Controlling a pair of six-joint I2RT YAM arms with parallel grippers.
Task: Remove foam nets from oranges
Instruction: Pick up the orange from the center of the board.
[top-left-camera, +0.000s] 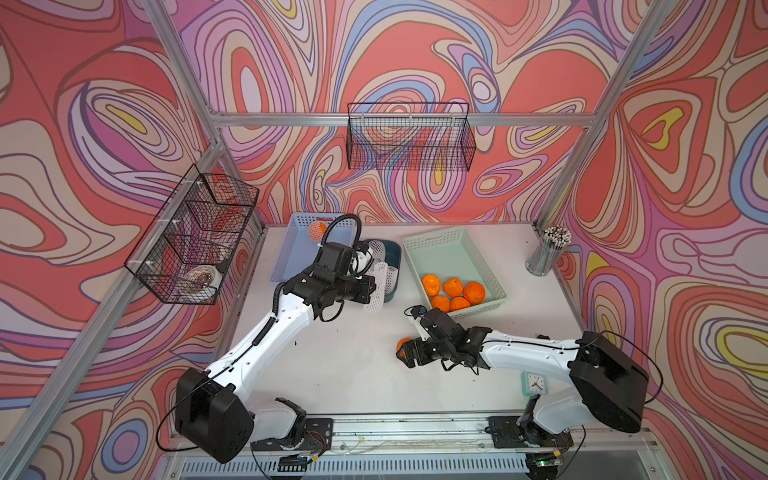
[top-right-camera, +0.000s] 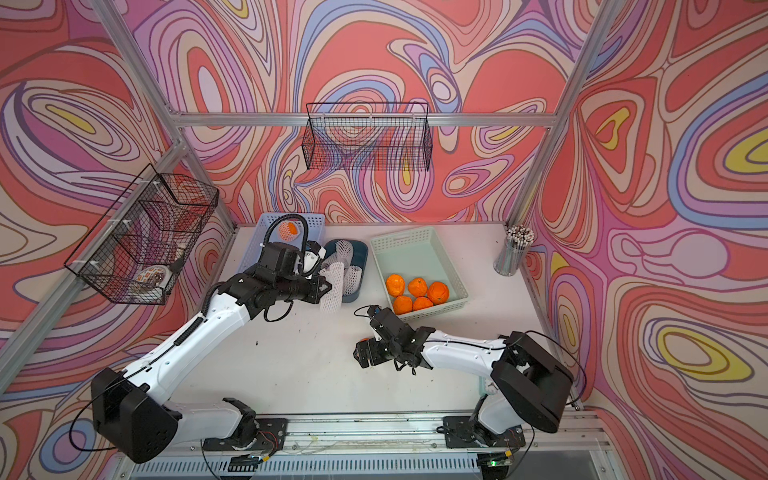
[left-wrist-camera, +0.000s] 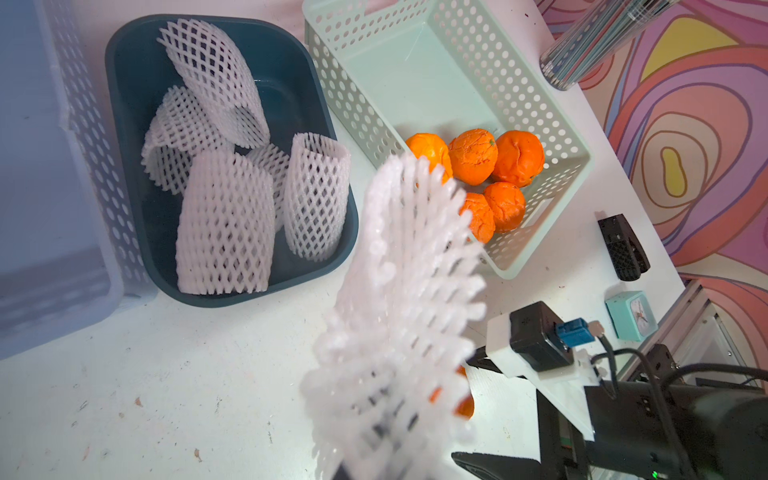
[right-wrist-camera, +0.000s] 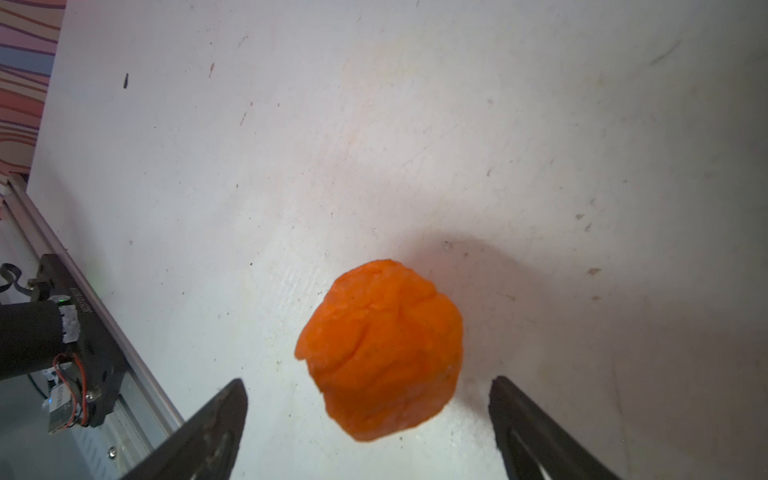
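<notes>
The left gripper (top-right-camera: 327, 287) is clamped shut on one foam net (left-wrist-camera: 399, 299). The net hangs loose and has no fruit inside. It is held above the near edge of a dark blue bin (left-wrist-camera: 137, 104) at the far middle of the white table (left-wrist-camera: 166, 374). Several more empty nets (left-wrist-camera: 226, 224) stand and lean together in that bin.

The right gripper (right-wrist-camera: 368, 395) is wide open and low over the middle of the table. One jaw is on each side of a bare orange (right-wrist-camera: 382, 345), with a clear gap at both sides. This orange rests on the table, just nearer than a mint basket (left-wrist-camera: 478, 62). The mint basket sits right of the bin and holds five bare oranges (left-wrist-camera: 473, 156) at its near end.

Left of the bin, a lilac basket (top-left-camera: 291, 249) holds one orange still in its net (top-left-camera: 316, 230), at the far end.
</notes>
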